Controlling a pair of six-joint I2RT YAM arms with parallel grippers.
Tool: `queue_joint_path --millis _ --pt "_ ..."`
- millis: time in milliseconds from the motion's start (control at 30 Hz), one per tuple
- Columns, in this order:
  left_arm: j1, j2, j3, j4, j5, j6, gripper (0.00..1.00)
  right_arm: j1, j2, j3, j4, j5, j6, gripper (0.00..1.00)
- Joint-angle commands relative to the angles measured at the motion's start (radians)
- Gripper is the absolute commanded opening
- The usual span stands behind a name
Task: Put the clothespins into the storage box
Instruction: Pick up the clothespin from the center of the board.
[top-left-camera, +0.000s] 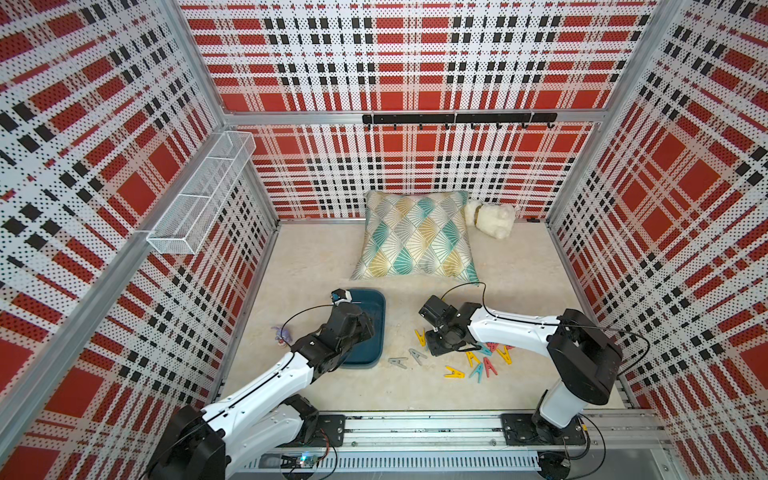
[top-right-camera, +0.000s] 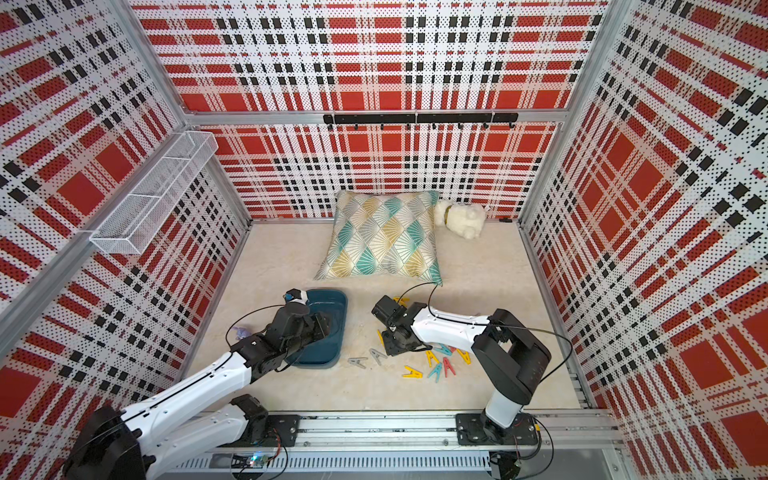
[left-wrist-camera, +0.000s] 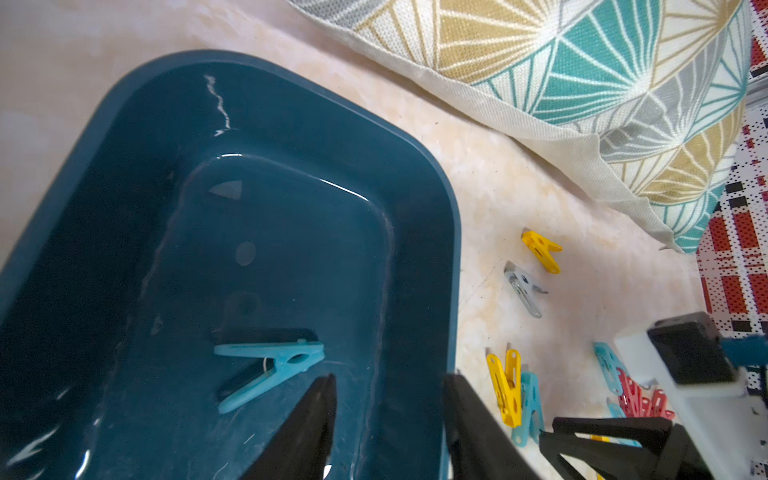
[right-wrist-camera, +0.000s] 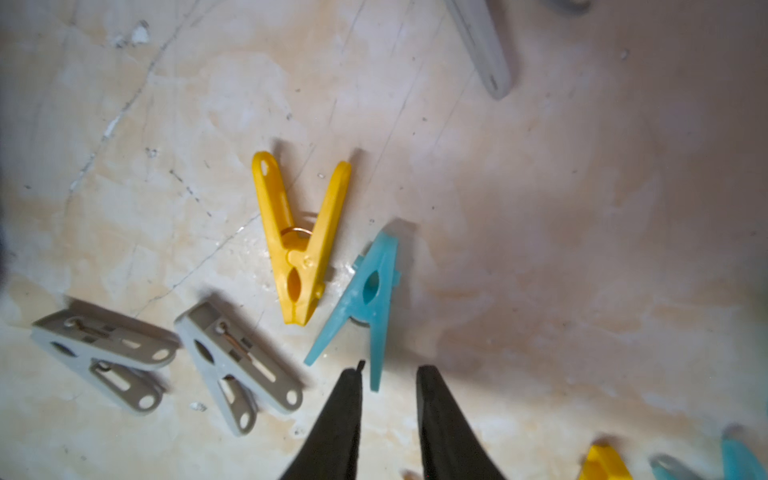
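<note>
Over the storage box (left-wrist-camera: 454, 232), left tool (left-wrist-camera: 390, 380) stands parted, empty; right tool (right-wrist-camera: 388, 370), narrow, straddles one leg of a teal clothespin (right-wrist-camera: 370, 291).

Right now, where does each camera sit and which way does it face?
Both top views: high above the rail, looking down; left arm, right arm show.
Left wrist: above the storage box, looking in; left gripper shows.
Right wrist: low over the table, facing clothespins; right gripper shows.
Shared: top views and left wrist both see that box, pillow.
</note>
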Motion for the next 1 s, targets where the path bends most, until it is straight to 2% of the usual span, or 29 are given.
queue_joint_path --millis 0,633,967 --pt "-0.014 0.006 0.034 -0.001 -0.021 -0.009 0.47 0.009 0.020 0.029 0.015 0.027 -0.008 0.30" --pt "-0.023 -0.002 0.038 0.033 0.007 -0.022 0.47 0.009 0.047 0.016 0.041 0.020 -0.009 0.15" --pt "-0.023 -0.003 0.040 0.150 0.139 -0.061 0.49 0.009 -0.058 0.043 -0.019 0.046 -0.018 0.10"
